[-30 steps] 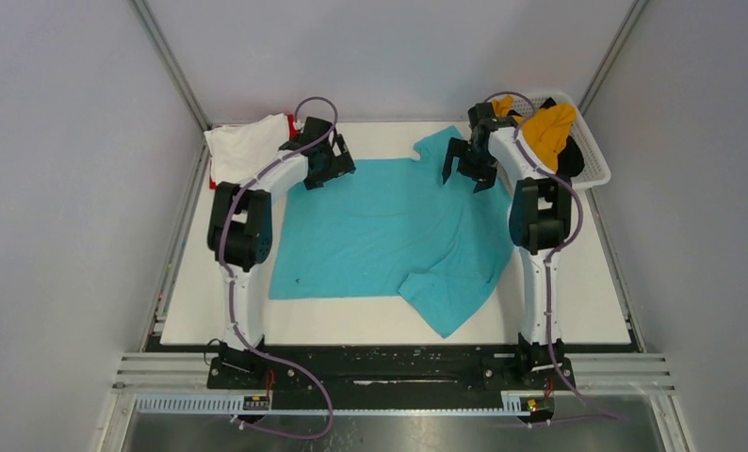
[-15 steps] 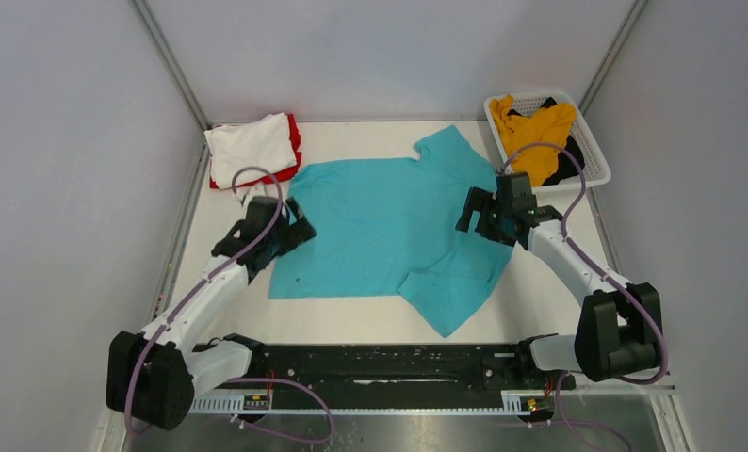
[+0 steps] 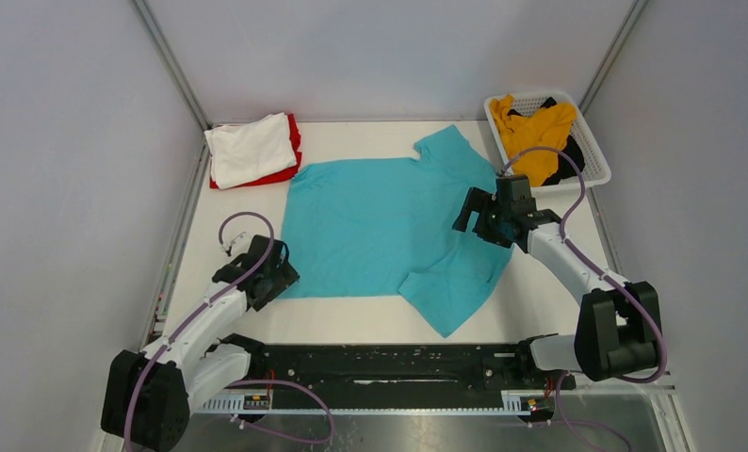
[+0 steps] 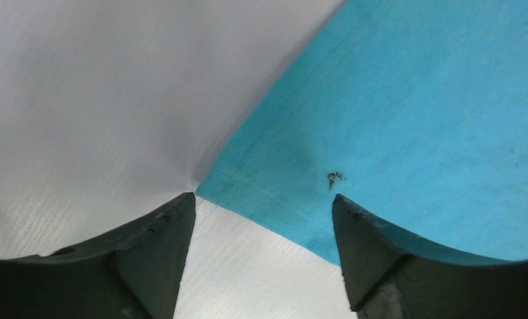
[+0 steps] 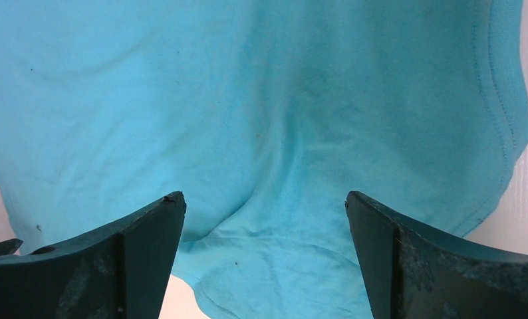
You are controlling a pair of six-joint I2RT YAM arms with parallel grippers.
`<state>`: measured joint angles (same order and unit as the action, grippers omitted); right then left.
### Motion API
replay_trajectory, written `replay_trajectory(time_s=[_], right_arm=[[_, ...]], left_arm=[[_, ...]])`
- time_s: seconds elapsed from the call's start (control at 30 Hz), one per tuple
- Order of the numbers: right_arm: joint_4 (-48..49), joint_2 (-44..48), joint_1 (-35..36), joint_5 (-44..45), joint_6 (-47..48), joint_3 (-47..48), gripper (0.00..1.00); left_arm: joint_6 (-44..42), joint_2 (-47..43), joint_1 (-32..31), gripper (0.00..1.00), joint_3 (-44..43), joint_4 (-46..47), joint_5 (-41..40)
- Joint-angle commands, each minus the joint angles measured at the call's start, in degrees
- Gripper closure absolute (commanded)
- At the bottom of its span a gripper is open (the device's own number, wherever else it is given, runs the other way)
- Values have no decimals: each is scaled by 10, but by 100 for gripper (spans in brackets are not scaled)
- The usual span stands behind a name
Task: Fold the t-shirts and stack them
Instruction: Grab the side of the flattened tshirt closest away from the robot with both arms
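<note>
White table [image 3: 351,320] | teal t-shirt [image 3: 380,221] spread flat (near-right corner rumpled)

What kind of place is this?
Probably a robot lab test cell, not a home: bare grey walls enclose a white table, the left arm and right arm are bolted to a rail at its near edge, and a teal t-shirt lies spread between them.

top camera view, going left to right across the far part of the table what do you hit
white shirt lying on a red shirt → teal shirt spread out → basket holding a yellow shirt and a black shirt
</note>
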<state>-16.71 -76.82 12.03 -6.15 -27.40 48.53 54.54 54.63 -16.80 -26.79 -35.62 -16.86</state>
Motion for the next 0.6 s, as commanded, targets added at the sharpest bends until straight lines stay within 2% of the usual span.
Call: replay_trajectory(time_s=[0.0, 0.1, 0.27, 0.33, 0.43, 0.53, 0.57], right_arm=[[11, -8, -2, 4, -3, 15, 0], [8, -14, -2, 7, 0, 19, 0], [4, -27, -2, 12, 4, 26, 1], [4, -31, -2, 14, 3, 27, 0], [-2, -34, -2, 19, 5, 29, 0], [-19, -30, -3, 36, 7, 33, 0], [-28, -28, -2, 37, 9, 34, 1]], left_arm=[[22, 21, 2, 32, 4, 4, -25], [22, 51, 2, 43, 2, 13, -17], [22, 99, 2, 49, -8, 21, -8], [19, 114, 2, 55, -9, 29, -7], [13, 136, 3, 72, -20, 34, -5], [5, 142, 2, 98, -29, 33, -6], [3, 140, 2, 100, -31, 33, -7]])
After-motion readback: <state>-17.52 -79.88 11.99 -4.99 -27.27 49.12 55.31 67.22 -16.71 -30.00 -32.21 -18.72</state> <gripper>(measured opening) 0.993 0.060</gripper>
